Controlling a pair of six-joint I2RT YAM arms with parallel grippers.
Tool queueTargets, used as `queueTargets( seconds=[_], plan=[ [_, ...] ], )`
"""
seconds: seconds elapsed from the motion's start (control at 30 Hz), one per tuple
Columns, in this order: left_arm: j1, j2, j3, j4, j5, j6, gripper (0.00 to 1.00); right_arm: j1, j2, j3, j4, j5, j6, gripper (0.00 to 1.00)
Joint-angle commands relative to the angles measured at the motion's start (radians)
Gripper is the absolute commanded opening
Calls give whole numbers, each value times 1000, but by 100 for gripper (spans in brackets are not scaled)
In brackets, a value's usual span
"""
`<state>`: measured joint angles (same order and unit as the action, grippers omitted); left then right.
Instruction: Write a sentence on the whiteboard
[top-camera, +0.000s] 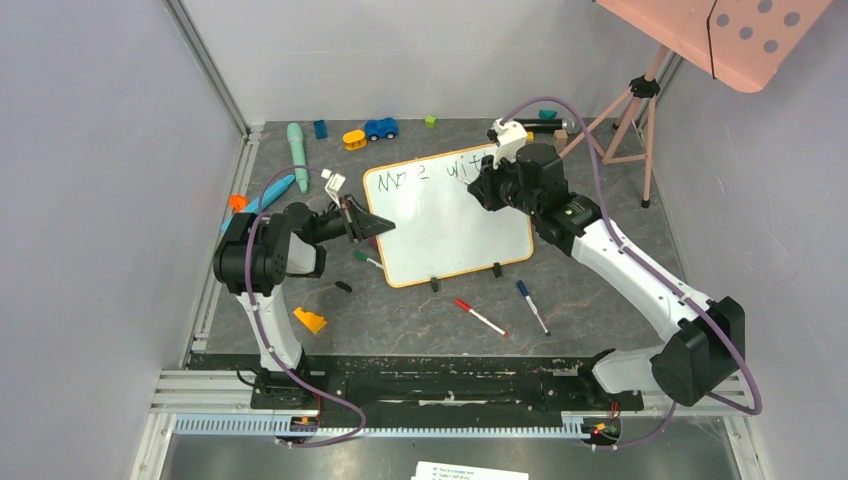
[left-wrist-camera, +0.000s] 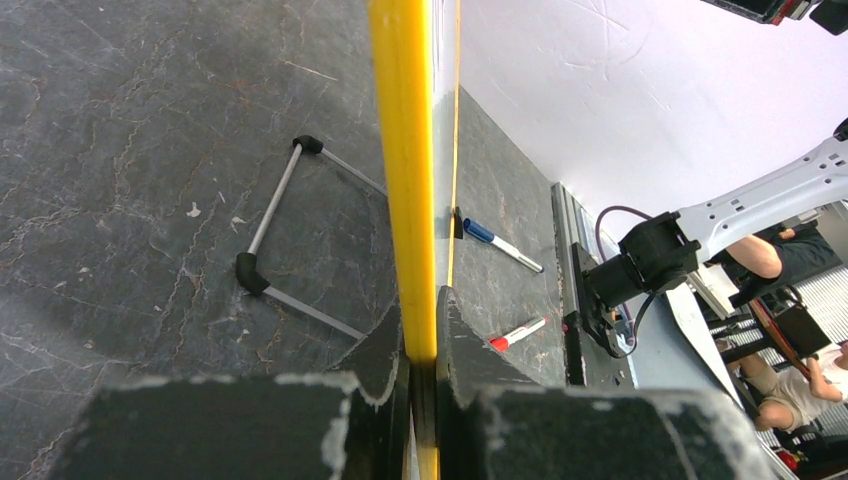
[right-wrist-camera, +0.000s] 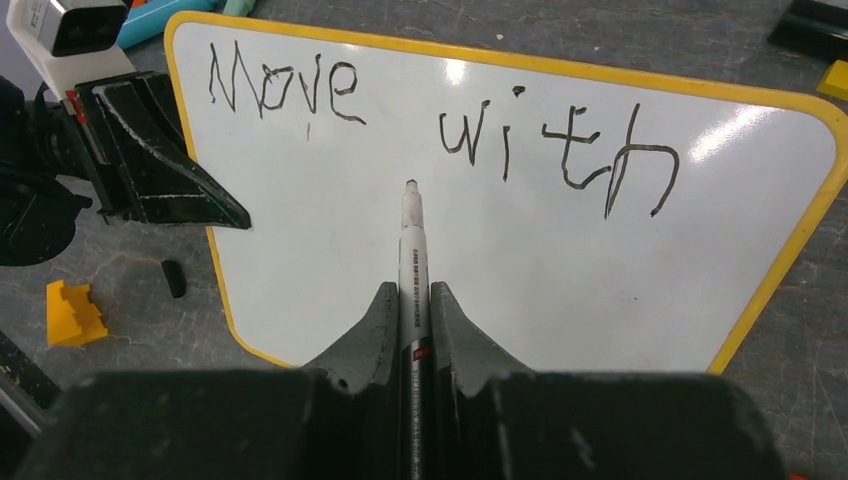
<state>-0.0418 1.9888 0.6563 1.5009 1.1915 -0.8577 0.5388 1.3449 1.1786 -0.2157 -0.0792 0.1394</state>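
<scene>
top view: the whiteboard (top-camera: 450, 235) sits mid-table. the left gripper (top-camera: 376, 226) meets its left edge, and the right gripper (top-camera: 482, 186) covers its top right.
left wrist: jaws nearly closed, pinching the frame.
right wrist: jaws clamp a marker (right-wrist-camera: 411, 235); the sentence (right-wrist-camera: 505, 150) reads "move with". whether the tip touches is unclear.

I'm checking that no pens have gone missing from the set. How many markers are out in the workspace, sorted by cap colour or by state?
Red-capped marker: 1
Blue-capped marker: 1
Green-capped marker: 1
Uncapped dark-tipped marker, clamped in the right gripper: 1
Total: 4
</scene>
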Motion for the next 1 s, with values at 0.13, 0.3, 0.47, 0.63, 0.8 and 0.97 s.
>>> queueTargets(
  seconds=[0.13, 0.3, 0.47, 0.63, 0.8, 0.97],
  plan=[
    [2, 40, 11, 56, -35, 241, 2, 69, 116, 166, -84, 142, 79, 0],
    [3, 55, 20, 56, -35, 229, 2, 79, 139, 209, -106, 46, 18, 0],
    [3, 35, 14, 56, -86, 197, 2, 90, 208, 296, -164, 6, 6, 0],
    [2, 41, 15, 57, -115, 176, 2, 131, 220, 288, -133, 12, -40, 0],
    [2, 45, 25, 56, -152, 132, 2, 170, 190, 218, -66, 37, -81, 0],
    [-14, 24, -2, 56, -200, 126, 2, 215, 173, 149, -36, 132, -98, 0]
  ],
)
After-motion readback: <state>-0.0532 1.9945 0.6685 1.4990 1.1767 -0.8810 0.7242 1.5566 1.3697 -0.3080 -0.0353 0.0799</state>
